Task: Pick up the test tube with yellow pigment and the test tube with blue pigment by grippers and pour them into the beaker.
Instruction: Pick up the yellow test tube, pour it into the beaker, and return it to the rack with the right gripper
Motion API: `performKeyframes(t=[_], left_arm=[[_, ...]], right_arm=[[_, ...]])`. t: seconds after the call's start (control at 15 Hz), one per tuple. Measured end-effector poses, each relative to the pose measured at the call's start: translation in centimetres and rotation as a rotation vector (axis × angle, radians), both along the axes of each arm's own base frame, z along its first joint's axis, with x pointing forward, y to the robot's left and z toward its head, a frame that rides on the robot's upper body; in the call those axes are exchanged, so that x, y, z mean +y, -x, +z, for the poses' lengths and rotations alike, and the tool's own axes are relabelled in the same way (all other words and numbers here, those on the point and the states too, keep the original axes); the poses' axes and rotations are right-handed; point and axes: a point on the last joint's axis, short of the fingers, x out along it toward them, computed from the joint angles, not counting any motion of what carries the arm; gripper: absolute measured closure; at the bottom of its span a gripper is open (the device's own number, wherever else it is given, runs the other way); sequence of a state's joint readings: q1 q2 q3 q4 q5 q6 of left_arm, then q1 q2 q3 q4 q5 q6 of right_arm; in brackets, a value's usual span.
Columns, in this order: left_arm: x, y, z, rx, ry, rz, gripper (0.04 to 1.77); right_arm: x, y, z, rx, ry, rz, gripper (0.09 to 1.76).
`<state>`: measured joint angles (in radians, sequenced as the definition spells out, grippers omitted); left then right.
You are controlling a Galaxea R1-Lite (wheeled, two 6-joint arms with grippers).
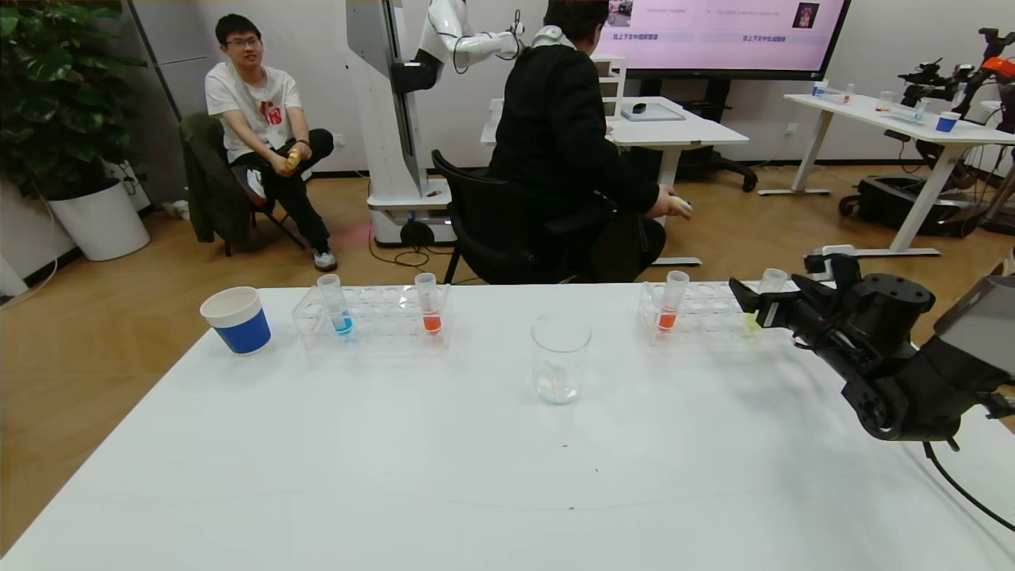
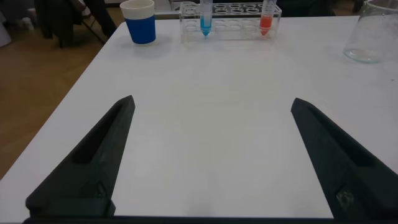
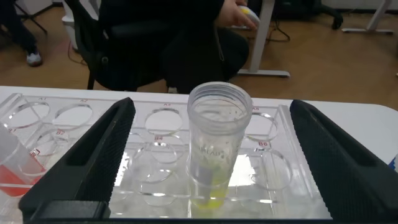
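Note:
The yellow test tube [image 1: 769, 295] stands upright in the right clear rack [image 1: 702, 305]; the right wrist view shows it [image 3: 216, 146] centred between my open fingers, not touched. My right gripper [image 1: 749, 305] is open at that rack's right end. The blue test tube [image 1: 336, 305] stands in the left rack [image 1: 373, 313], also seen in the left wrist view [image 2: 206, 15]. The beaker [image 1: 560, 357] stands mid-table between the racks and shows in the left wrist view [image 2: 372, 34]. My left gripper [image 2: 211, 134] is open over bare table, out of the head view.
Orange-tipped tubes stand in the left rack [image 1: 429, 305] and the right rack [image 1: 672, 301]. A white-and-blue paper cup [image 1: 236, 319] stands left of the left rack. Two people sit beyond the table's far edge.

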<state>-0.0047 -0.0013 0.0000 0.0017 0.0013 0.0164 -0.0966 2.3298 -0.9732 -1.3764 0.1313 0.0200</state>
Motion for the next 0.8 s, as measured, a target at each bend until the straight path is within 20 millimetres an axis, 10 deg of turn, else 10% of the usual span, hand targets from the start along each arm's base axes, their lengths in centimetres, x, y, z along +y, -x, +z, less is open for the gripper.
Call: performKeyframes(t=[0.27, 0.47, 0.8], left_arm=[[0.0, 0.0, 0.0, 0.0, 0.0, 0.0, 0.06], [0.0, 0.0, 0.0, 0.0, 0.0, 0.0, 0.06], [0.0, 0.0, 0.0, 0.0, 0.0, 0.0, 0.06]], right_arm=[[-0.21, -0.71, 0.15, -0.023, 0.002, 0.0, 0.31], [-0.32, -0.74, 0.13, -0.028, 0.003, -0.001, 1.43], [-0.58, -0.67, 0.48, -0.037, 0.005, -0.013, 1.34]])
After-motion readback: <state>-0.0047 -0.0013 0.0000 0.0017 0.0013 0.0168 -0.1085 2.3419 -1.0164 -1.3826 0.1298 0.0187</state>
